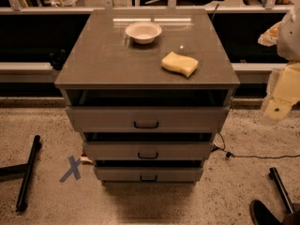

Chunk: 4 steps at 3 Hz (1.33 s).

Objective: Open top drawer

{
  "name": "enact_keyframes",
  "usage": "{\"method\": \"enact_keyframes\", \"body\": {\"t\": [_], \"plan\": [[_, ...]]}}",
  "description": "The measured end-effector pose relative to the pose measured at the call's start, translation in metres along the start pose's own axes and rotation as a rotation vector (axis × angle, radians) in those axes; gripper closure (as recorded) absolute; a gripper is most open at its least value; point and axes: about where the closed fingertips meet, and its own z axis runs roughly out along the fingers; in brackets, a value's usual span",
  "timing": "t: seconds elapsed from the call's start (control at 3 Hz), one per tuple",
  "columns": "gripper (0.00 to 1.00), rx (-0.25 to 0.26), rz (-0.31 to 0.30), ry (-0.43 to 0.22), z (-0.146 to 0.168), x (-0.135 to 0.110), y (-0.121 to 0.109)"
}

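Observation:
The grey cabinet (117,60) stands in the middle of the camera view with three drawers stacked below its top. The top drawer (108,118) is the widest one, with a flat grey front and a small black centre pull (146,124). A dark gap shows between its front and the cabinet top. The two lower drawers (117,150) (122,174) sit beneath it. My gripper (284,93), a cream-coloured part of the arm, is at the right edge of the view. It is higher than the cabinet top, to the right of the cabinet, and touches nothing.
A white bowl (143,32) and a yellow sponge (180,63) lie on the cabinet top. On the speckled floor are a blue tape X (71,168), a black cable (253,156), black bars at left (28,172) and right (281,189), and a dark object (265,214).

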Motion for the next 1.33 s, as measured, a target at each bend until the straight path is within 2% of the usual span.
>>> {"method": "enact_keyframes", "body": {"t": [0.33, 0.67, 1.0, 1.33], "plan": [[0.00, -0.009, 0.000, 0.001, 0.005, 0.001, 0.001], [0.00, -0.038, -0.002, 0.003, 0.023, 0.006, 0.004], [0.00, -0.069, -0.041, -0.024, 0.056, 0.004, 0.020], [0.00, -0.131, -0.076, -0.047, 0.106, -0.002, 0.045]]}}
